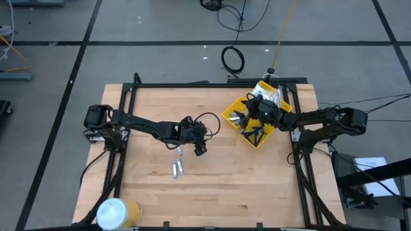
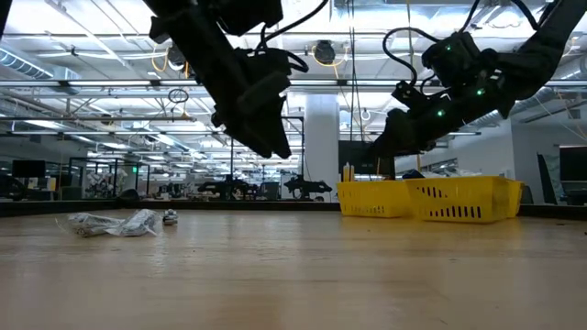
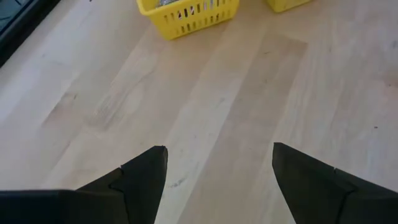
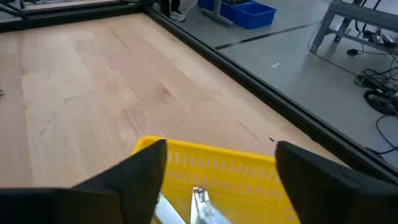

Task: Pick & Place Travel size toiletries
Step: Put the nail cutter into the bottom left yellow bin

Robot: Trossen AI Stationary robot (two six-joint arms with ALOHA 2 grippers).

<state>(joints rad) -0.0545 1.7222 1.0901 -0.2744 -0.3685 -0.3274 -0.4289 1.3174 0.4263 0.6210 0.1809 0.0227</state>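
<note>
Three silvery packets (image 1: 176,168) lie low and centre-left in the high view, on bare table (image 1: 218,192), with the white-and-yellow cylinder (image 1: 117,213) down in the bottom left corner. Just above them hangs the left gripper (image 1: 200,149), jaws spread and nothing between them. To do this pick well, I'd say it should drop straight over one packet, straddle it across the narrow side, and close only once low. Plenty of open wood around, so room to swing is good. Farther off, upper right, the right gripper (image 1: 259,110) hovers over the yellow bin (image 1: 231,113), fingers parted and empty, toiletries beneath it. Bin walls and the table's black frame (image 1: 212,84) are the edges to mind.
</note>
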